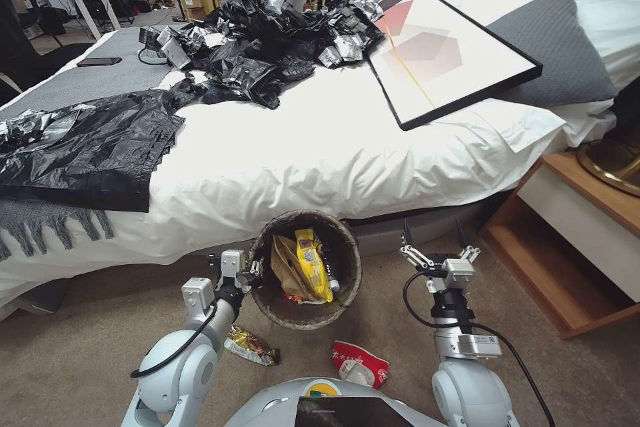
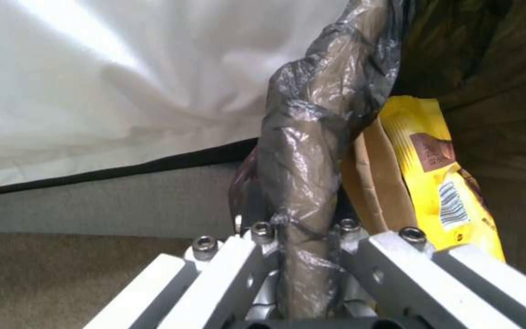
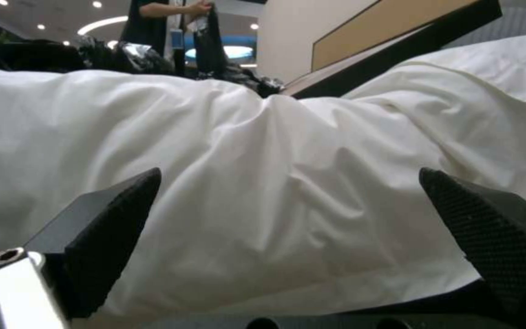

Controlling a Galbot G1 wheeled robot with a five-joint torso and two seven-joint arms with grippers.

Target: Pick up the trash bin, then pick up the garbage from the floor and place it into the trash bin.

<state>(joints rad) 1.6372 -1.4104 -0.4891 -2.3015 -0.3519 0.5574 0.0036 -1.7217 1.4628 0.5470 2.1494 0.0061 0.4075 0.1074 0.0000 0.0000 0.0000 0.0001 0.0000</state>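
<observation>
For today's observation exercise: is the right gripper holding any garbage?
No. The right gripper is open and empty, its fingers spread before the white bedding.

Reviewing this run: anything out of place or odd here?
Yes. The trash bin is tipped toward the camera, held at its rim by the left hand. Two pieces of litter lie on the carpet: a snack wrapper and a red carton. The right hand is open, empty.

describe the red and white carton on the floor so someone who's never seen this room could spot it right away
Below the white bed, on the tan carpet, the red-and-white carton lies crumpled just nearer the robot than the bag-lined trash bin. Unlike the shiny snack wrapper beside it, it's bright red with a white patch.
</observation>
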